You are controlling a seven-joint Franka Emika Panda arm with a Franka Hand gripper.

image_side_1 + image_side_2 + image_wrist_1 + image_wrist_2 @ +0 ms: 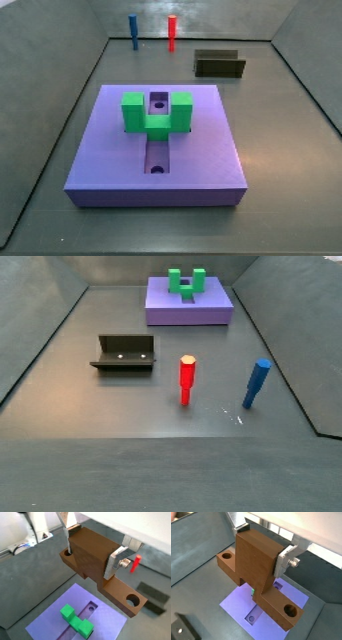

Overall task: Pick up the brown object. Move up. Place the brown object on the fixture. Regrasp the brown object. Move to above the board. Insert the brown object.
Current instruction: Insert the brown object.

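1. In both wrist views, closest to the camera, the tool point(90, 554) was closed on the brown object point(93, 559), its flat silver fingers point(113, 562) pressed against opposite sides of the piece's upper block.
2. The brown object point(258, 569) hung in the air, clear of the tabletop point(198, 587), with two like arms, one on each side, each with a round hole.
3. Below it in both wrist views lay the purple board point(57, 619), directly beneath the held piece, with a lengthwise slot down its middle.
4. A green U-shaped block point(75, 618) stood on the board over the slot.
5. In a side view, the board point(158, 150) filled the near ground, and the green block point(155, 112) sat toward its far half, straddling the slot.
6. Farther back, the dark fixture point(219, 64) stood on the tabletop point(287, 150), well apart from the board.
7. Farthest away, a red peg point(171, 31) and a blue peg point(132, 31) stood upright near the back wall.
8. Neither side view showed the tool or the brown object.
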